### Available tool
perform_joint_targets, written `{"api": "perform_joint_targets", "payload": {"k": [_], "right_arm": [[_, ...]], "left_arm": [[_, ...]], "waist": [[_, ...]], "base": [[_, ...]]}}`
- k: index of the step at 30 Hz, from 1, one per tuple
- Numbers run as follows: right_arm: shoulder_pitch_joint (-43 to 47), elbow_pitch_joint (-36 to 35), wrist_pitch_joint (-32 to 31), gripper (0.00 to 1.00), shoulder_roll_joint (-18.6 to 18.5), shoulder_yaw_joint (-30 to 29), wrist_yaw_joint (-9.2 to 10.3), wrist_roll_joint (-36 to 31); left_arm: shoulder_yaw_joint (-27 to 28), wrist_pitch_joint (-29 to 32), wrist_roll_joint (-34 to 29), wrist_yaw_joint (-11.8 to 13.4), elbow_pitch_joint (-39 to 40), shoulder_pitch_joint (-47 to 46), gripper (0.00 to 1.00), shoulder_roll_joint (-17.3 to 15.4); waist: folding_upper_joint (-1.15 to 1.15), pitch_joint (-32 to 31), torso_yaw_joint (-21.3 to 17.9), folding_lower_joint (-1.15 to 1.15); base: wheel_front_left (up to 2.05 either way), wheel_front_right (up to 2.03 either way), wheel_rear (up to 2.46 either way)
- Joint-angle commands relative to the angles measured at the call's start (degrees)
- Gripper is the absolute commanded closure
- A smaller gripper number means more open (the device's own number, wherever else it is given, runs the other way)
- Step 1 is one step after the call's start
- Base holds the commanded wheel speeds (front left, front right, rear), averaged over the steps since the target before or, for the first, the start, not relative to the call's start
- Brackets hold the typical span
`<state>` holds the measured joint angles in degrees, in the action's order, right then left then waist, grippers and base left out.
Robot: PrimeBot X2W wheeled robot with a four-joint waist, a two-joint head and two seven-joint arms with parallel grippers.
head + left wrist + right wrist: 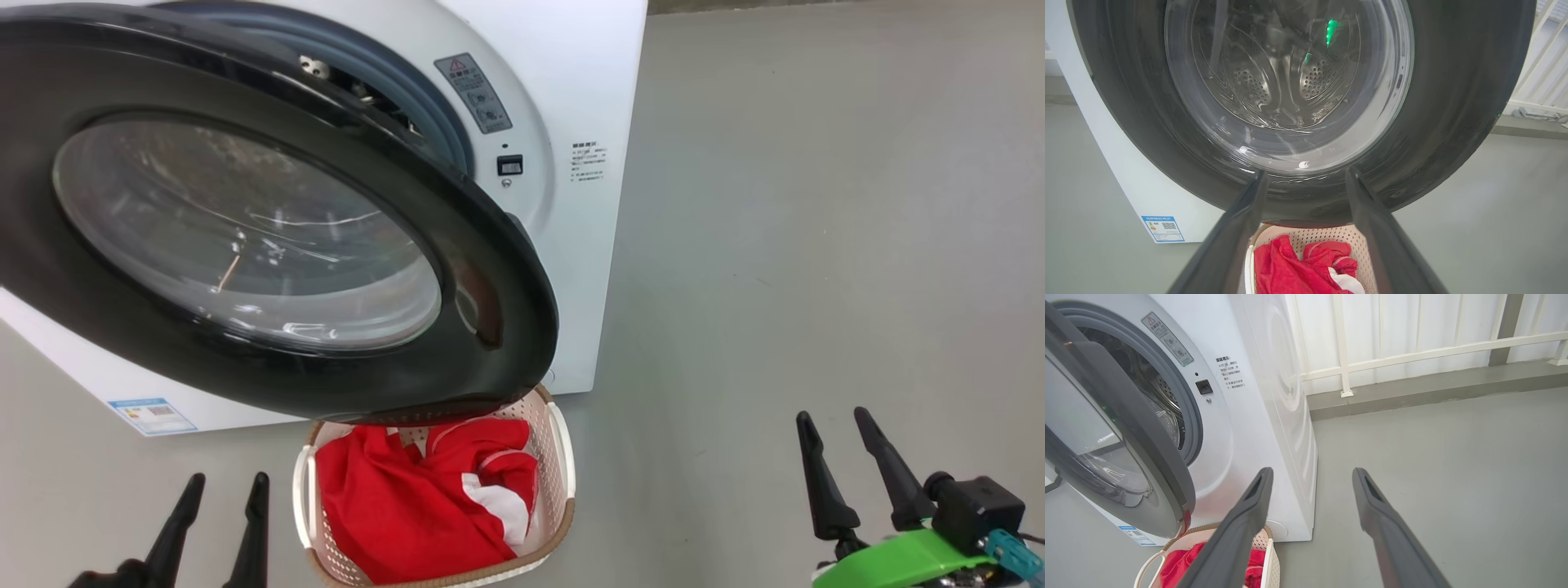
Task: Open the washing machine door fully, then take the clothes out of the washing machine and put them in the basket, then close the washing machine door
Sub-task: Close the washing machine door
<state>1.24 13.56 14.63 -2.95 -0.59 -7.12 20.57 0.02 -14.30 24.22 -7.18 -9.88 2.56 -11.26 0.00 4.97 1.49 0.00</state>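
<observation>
Clothes (408,506) lie in basket (563,474) on floor, right under the door's lower rim; no red seen thru the glass, so closing is prob. the step now. Door (269,229) stands half open. Both claws apart, empty: left claw (229,482) beside basket, right claw (833,416) well apart. Push flat on black rim nr free edge, fingers clear of basket rim. Open floor (816,245) to the right gives swing room.

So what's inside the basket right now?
Red clothes with white panels lie bunched in the basket. Its bottom under them is covered, and the black rim of the washing machine door hides its far edge in the head view.
</observation>
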Motion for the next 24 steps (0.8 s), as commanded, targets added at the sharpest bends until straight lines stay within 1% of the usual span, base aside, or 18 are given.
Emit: {"api": "perform_joint_targets", "payload": {"k": [1,5,7,9,13,24], "right_arm": [[0.57,-1.71,0.37,0.0,-0.58,0.92,-0.36,-0.74],[0.92,-2.01,0.37,0.0,-0.57,0.64,-0.36,-0.75],[1.04,-2.14,0.37,0.0,-0.58,0.57,-0.36,-0.8],[1.19,-2.22,0.37,0.0,-0.58,0.38,-0.36,-0.81],[1.47,-2.09,0.37,0.0,-0.51,0.3,-0.36,-0.81],[1.01,-1.79,0.37,0.0,-0.34,0.54,-0.36,-0.81]], "left_arm": [[2.82,-0.7,-3.32,-0.31,2.23,-0.13,0.0,0.1],[5.0,-0.7,-8.93,-0.31,4.53,0.71,0.0,2.2],[6.15,-0.7,-10.37,-0.31,5.52,1.04,0.0,3.44],[6.87,-0.7,-10.84,-0.31,5.86,1.42,0.0,4.43],[6.57,-0.7,-11.02,-0.31,5.27,1.91,0.0,5.22],[6.38,-0.7,-10.59,-0.31,5.1,1.5,0.0,5.51]], "waist": [[0.0,-0.24,0.21,0.0],[0.0,-0.41,0.47,0.0],[0.0,-0.5,0.56,0.0],[0.0,-0.57,0.67,0.0],[0.0,-0.62,0.78,0.0],[0.0,-0.49,1.12,0.0]], "base": [[0.0,0.0,0.0],[0.0,0.0,0.0],[0.0,0.0,0.0],[0.0,0.0,0.0],[0.0,0.0,0.0],[0.0,0.0,0.0]]}}
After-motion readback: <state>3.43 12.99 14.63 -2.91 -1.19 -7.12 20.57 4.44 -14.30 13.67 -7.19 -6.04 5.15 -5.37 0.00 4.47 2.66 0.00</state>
